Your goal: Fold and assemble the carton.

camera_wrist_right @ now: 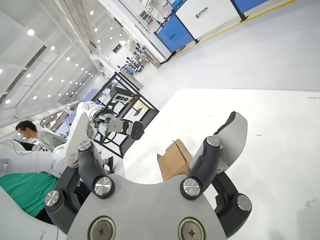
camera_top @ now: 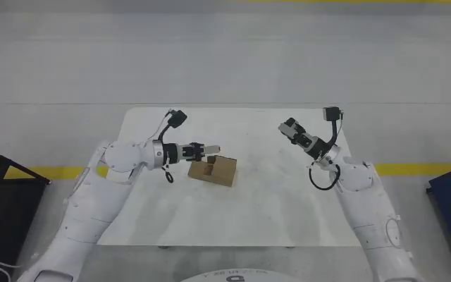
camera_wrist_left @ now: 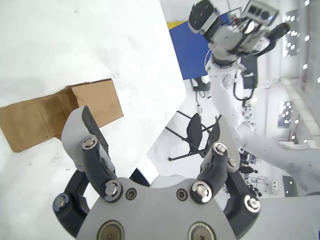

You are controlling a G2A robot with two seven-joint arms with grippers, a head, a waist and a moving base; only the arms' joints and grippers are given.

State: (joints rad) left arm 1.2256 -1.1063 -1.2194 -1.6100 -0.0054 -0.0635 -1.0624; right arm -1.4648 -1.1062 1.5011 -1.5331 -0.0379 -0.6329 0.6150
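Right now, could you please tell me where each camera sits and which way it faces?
Top view: above the arms, looking down at the table and carton; both arms show, left gripper near the carton.
Left wrist view: on the left wrist, looking past its gripper at the carton and right arm.
Right wrist view: on the right wrist, looking past the right gripper at the carton and left arm.
Shared: all three see the carton.
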